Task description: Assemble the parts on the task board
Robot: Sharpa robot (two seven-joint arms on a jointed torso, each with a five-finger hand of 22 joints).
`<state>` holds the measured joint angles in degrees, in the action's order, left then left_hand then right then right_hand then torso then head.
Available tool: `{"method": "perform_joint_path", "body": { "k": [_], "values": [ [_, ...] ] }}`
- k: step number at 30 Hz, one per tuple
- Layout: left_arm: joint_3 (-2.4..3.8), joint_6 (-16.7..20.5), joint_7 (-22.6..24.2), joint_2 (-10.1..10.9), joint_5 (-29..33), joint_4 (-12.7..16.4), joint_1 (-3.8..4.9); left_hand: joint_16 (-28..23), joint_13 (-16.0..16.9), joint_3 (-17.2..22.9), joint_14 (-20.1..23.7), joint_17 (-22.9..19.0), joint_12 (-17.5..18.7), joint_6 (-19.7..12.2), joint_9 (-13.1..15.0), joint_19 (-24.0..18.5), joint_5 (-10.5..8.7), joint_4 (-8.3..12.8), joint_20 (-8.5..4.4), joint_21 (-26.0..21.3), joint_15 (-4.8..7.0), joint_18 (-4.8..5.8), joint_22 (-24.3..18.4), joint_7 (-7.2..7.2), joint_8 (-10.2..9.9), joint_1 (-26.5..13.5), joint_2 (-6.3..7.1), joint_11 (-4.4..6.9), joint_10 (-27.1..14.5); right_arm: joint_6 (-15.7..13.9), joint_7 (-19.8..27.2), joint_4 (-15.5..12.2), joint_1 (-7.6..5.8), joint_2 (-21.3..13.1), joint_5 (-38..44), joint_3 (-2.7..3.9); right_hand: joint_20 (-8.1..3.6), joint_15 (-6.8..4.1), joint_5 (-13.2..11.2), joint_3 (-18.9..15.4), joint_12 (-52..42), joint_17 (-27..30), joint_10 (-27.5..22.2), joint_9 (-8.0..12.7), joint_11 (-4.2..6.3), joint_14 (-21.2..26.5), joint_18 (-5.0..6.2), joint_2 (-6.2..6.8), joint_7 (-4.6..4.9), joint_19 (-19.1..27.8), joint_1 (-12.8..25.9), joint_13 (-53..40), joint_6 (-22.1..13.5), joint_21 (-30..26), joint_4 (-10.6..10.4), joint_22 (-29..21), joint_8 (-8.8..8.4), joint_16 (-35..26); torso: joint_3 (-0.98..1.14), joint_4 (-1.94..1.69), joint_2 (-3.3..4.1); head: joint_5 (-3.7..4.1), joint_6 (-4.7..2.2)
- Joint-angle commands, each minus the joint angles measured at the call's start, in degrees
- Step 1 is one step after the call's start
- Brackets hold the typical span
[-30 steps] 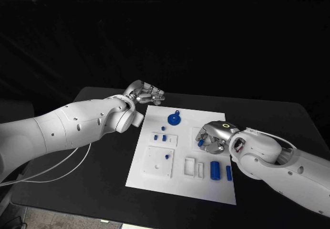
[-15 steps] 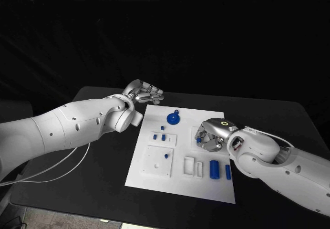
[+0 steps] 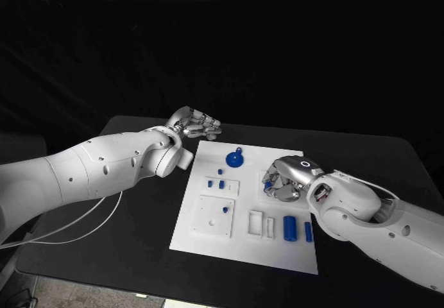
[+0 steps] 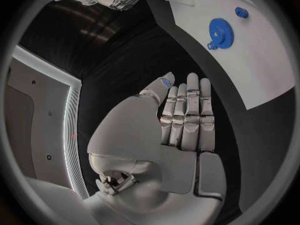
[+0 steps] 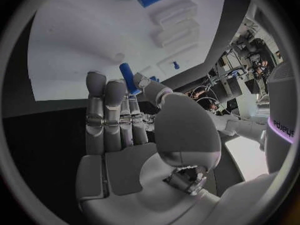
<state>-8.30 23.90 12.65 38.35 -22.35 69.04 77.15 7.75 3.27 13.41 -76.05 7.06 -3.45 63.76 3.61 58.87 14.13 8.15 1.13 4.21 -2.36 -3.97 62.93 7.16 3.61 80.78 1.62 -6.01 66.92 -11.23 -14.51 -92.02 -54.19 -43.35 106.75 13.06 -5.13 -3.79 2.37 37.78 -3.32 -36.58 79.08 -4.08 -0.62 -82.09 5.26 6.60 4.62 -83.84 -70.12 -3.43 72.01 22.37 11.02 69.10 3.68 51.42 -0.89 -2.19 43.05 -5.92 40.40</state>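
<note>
Where the peg is: a short blue peg [image 5: 128,78] is pinched between the thumb and fingertips of the right hand [image 3: 283,181], above the right half of the board [image 3: 242,253].
Right hand: closed on the peg, with the other fingers lying straight alongside.
Left hand [image 3: 196,124]: over the table just past the board's far left corner. Its fingers are straight and side by side, and I see nothing held.
Board: a gear [image 3: 234,159] sits near the far edge. Two small pegs [image 3: 217,185] stand in a raised block. Two cylinders [image 3: 298,229] lie near the right edge, beside the white slot blocks [image 3: 262,223].
Risk, slip: the peg is probably held only at one end, so it could tilt or roll out during the lowering.
Risk, misfit: a peg that arrives tilted would catch on a hole's rim and jam or pop free. Which hole is meant cannot be told.
Risk, knock: the hand is bulky and close to the board, so its knuckles could push the loose cylinders off the near edge.
Risk, board shift: nothing visibly holds the board down, and a hard press may slide it.
Risk, view: the hand hides the peg tip from the head camera, which makes alignment harder to judge.
Writing: violet letters run along a large grey rounded body at the rim of the right wrist view, too bent to read. The board and the parts carry no labels.
</note>
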Motion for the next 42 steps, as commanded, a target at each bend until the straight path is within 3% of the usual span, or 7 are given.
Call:
{"method": "perform_joint_path", "body": {
  "k": [1, 8, 12, 20, 27, 34, 42],
  "values": [
    [0.05, -0.5, 0.3, 0.0, 0.2, 0.0, 0.07, 0.4, 0.0, 0.0, 0.3, -0.1, 0.0, -0.2, 0.1, -0.1, -0.27, -0.2, 0.18, -0.3, -0.14, 0.25, 0.1, 0.27, 0.0, -0.1, -0.21, -0.03, -0.5, -2.9, 0.6, -1.3, 0.01, -0.3, -2.9, 0.36, -0.47, -0.41, 0.4, 0.3, -0.2, -0.1, 0.7, 0.1, 0.1, 0.0, 0.6, -0.66, -0.5, -2.5, -0.1, -0.1, 1.0, 0.4, 0.0, 0.1, 0.03, -0.3, -0.03, 0.02, -0.03, -0.47, 0.05],
    [0.05, -0.5, 0.3, -0.1, 0.2, -0.2, 0.07, 0.4, 0.0, 0.0, 0.3, -0.1, 0.0, -0.2, 0.1, -0.1, -0.27, -0.2, 0.18, -0.3, -0.14, 0.25, 0.1, 0.27, 0.0, -0.1, -0.21, -0.03, -0.5, -5.7, 2.4, -4.1, 0.02, -0.1, -7.7, 0.9, -0.6, -0.56, 0.4, 0.4, -0.2, -0.2, 0.8, 0.1, 0.13, 0.0, 0.64, -0.68, -0.53, -2.4, -0.1, -0.1, 1.1, 0.2, 0.1, 0.0, 0.02, -0.5, -0.09, -0.02, 0.0, -1.52, 0.19],
    [0.05, -0.5, 0.3, -0.4, 0.2, -0.5, 0.07, 0.4, 0.0, 0.0, 0.3, -0.1, 0.0, -0.2, 0.1, -0.1, -0.27, -0.2, 0.18, -0.3, -0.14, 0.25, 0.1, 0.27, 0.0, -0.1, -0.21, -0.03, -0.5, -6.6, 3.5, -4.9, 0.07, 1.1, -9.7, 0.98, -0.65, -0.59, 0.4, 0.4, -0.2, -0.3, 0.9, 0.1, 0.14, 0.0, 0.62, -0.78, -0.52, -2.4, 0.0, -0.1, 1.1, 0.2, 0.2, 0.0, 0.01, -0.6, -0.1, 0.04, -0.14, -2.73, 0.31],
    [0.05, -0.7, 0.2, -1.2, 0.4, -1.1, 0.08, 0.4, 0.0, 0.0, 0.3, -0.1, 0.0, -0.2, 0.1, -0.1, -0.27, -0.2, 0.18, -0.3, -0.14, 0.25, 0.1, 0.27, 0.0, -0.1, -0.21, -0.03, -0.5, -6.7, 4.6, -5.1, 0.41, 4.1, -10.1, 0.34, -0.67, -0.6, 0.4, 0.0, -0.2, -0.4, 0.8, 0.1, 0.13, -0.2, 0.59, -1.11, -0.52, -2.4, -0.1, -0.1, 1.0, 0.1, 0.5, -0.2, 0.01, -0.9, -0.07, -0.05, -0.09, -4.77, 0.52],
    [0.04, -0.9, 0.2, -1.9, 0.6, -1.6, 0.07, 0.4, 0.0, 0.0, 0.3, -0.1, 0.0, -0.1, 0.1, -0.2, -0.25, -0.2, 0.2, -0.3, -0.16, 0.24, 0.3, 0.27, 0.0, -0.2, -0.3, -0.06, -0.6, -4.7, 6.4, -4.3, 0.66, 7.5, -7.3, -1.92, -0.61, -0.55, 0.4, -0.4, -0.2, -0.6, 0.7, 0.1, 0.1, -0.2, 0.61, -1.36, -0.48, -2.4, 0.0, -0.2, 1.0, -0.2, 0.8, -0.3, 0.0, -1.0, -0.08, -0.07, 0.0, -6.32, 0.78],
    [0.02, -1.1, 0.2, -2.9, 0.8, -1.9, 0.07, 0.4, 0.0, 0.0, 0.3, -0.1, 0.0, -0.1, 0.1, -0.2, -0.25, -0.2, 0.2, -0.3, -0.16, 0.24, 0.3, 0.27, 0.0, -0.2, -0.3, -0.06, -0.6, -4.1, 6.7, -2.6, 0.74, 10.6, -3.6, -4.85, -0.59, -0.55, 0.4, -0.5, -0.2, -0.7, 0.8, 0.1, 0.1, -0.2, 0.68, -1.46, -0.47, -2.4, -0.1, -0.2, 1.0, 0.0, 1.0, -0.2, 0.0, -1.1, -0.07, -0.1, 0.07, -7.52, 1.15],
    [0.01, -1.4, 0.2, -3.6, 0.9, -1.9, 0.07, 0.4, 0.0, 0.0, 0.4, -0.1, 0.0, -0.1, 0.1, -0.2, -0.27, -0.3, 0.25, -0.3, -0.2, 0.23, 0.2, 0.28, 0.0, -0.4, -0.42, -0.07, -0.7, -2.7, 6.1, -0.5, 0.77, 13.1, -0.6, -7.44, -0.58, -0.54, 0.4, -0.4, -0.2, -0.7, 0.8, 0.1, 0.09, -0.2, 0.71, -1.52, -0.48, -2.4, 0.0, -0.2, 1.1, 0.1, 1.2, -0.2, 0.01, -1.1, -0.03, -0.05, 0.1, -8.01, 1.58]
  ]
}}
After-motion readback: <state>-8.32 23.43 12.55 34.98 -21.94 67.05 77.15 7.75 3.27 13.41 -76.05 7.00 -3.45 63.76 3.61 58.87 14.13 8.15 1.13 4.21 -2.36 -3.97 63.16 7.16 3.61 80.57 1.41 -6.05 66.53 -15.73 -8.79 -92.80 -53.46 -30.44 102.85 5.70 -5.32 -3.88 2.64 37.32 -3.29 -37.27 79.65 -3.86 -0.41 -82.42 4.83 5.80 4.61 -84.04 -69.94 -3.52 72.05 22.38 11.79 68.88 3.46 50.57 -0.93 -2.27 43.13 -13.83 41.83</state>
